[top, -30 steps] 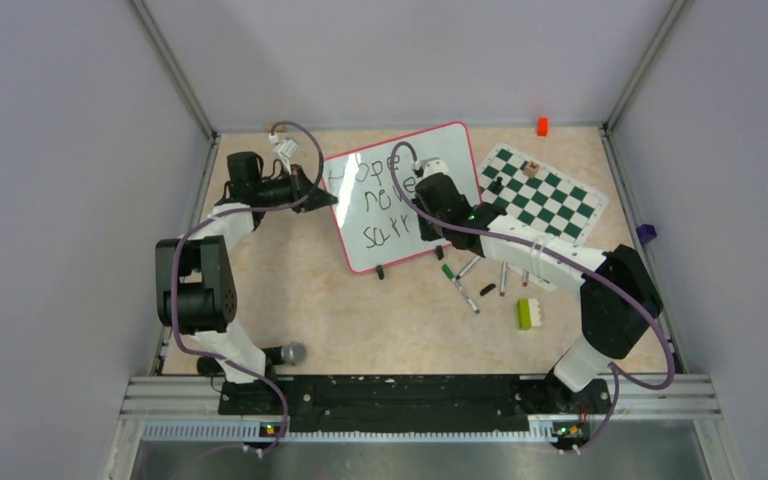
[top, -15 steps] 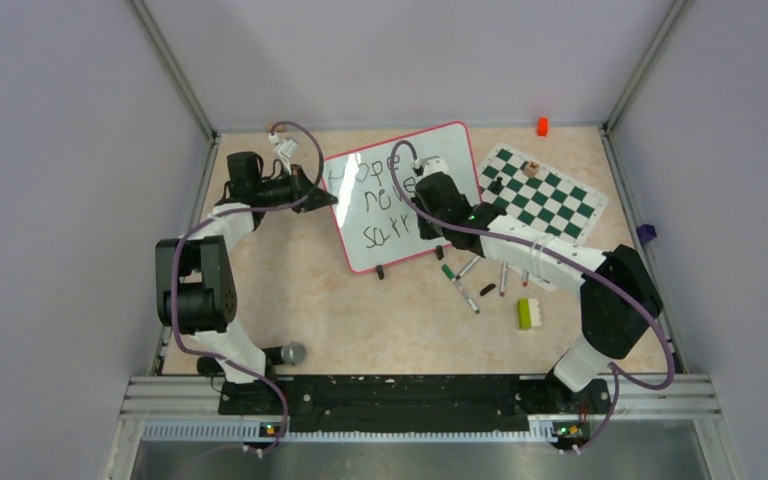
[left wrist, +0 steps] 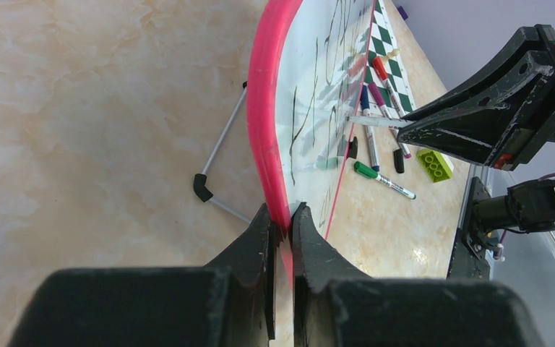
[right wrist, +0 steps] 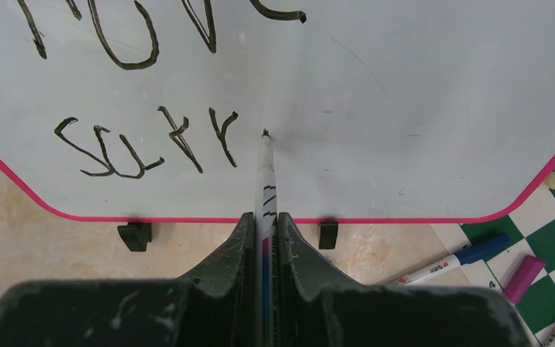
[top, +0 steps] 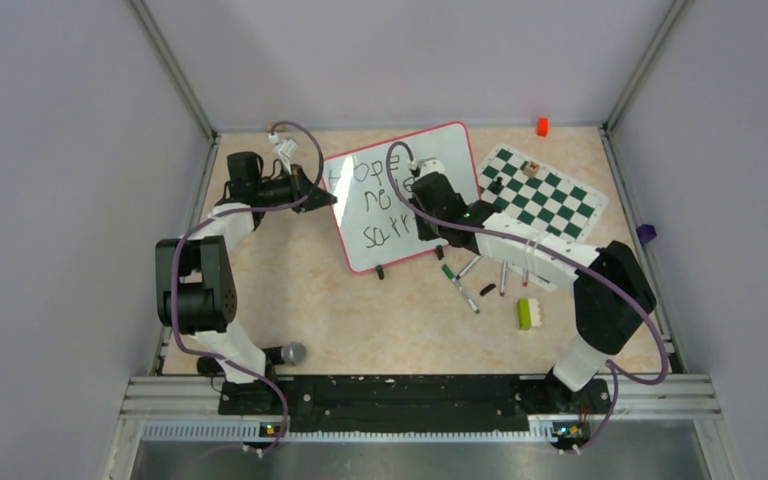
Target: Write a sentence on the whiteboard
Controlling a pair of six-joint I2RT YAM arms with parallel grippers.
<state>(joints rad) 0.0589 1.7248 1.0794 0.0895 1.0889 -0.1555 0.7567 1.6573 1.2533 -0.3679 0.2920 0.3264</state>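
Observation:
The whiteboard, glossy white with a red-pink rim, stands tilted at the table's middle back. Dark lettering on it reads "Hope", "neve" and "surr"; the right wrist view shows "surr" closely. My left gripper is shut on the whiteboard's left rim, edge-on in the left wrist view. My right gripper is shut on a white marker, its black tip on the board just right of the last "r". The right gripper covers part of the writing in the top view.
A green-and-white chess mat with small pieces lies right of the board. Several loose markers and a green brick lie in front of it. Two black clips sit on the board's lower edge. An orange block is at the back.
The right arm has barely moved, with the marker tip just past the second "r". The left arm and the board have not moved.

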